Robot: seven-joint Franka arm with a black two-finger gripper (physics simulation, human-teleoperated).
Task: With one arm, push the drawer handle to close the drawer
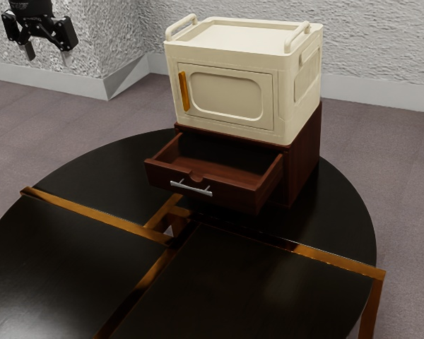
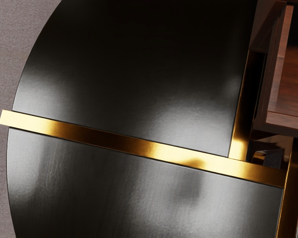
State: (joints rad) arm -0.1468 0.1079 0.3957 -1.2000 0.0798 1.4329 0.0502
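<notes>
Exterior view shows your gripper (image 1: 47, 51) with its jaws standing wide apart, holding nothing; the open drawer (image 1: 233, 197) with its handle (image 1: 191, 188) is lower, well apart, toward the exterior view's right.

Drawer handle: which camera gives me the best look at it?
The exterior view: the silver handle appears whole there, on the front of the pulled-out drawer. The wrist view catches only one corner of the drawer, above the gold-trimmed table, and no handle.

Rough pale walls (image 1: 381, 42), white baseboard (image 1: 49, 79), mauve-grey floor (image 1: 21, 120), round black table (image 1: 71, 247) with golden strips
</notes>
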